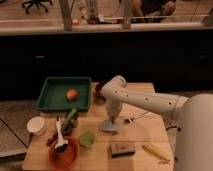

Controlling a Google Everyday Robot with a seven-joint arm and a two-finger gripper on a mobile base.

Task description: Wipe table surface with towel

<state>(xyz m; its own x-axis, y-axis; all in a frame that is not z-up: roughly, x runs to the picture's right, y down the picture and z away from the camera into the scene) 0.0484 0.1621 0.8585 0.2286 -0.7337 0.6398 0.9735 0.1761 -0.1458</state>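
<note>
Right now, in the one camera view, we are seeing the gripper (110,121) pointing straight down near the middle of the counter (142,136). It is bearing on the towel (109,127), which is lying bunched on the wood beneath it. We cannot tell whether the gripper is clamped on the cloth or only pressing it down. We are judging that most of the wood is not yet wiped.

What is worrying us is the crowding. The green cup (87,138) is standing just beside the towel toward the left edge, so a stroke going that way is risking a knocked cup. A thin utensil (138,118) is lying just to the towel's right, and the brown sponge (122,149) is sitting near the front edge. A sweep toward either is likely to be shoving it along. If the hold is loose, the cloth is at risk of slipping out under the drag.
</note>
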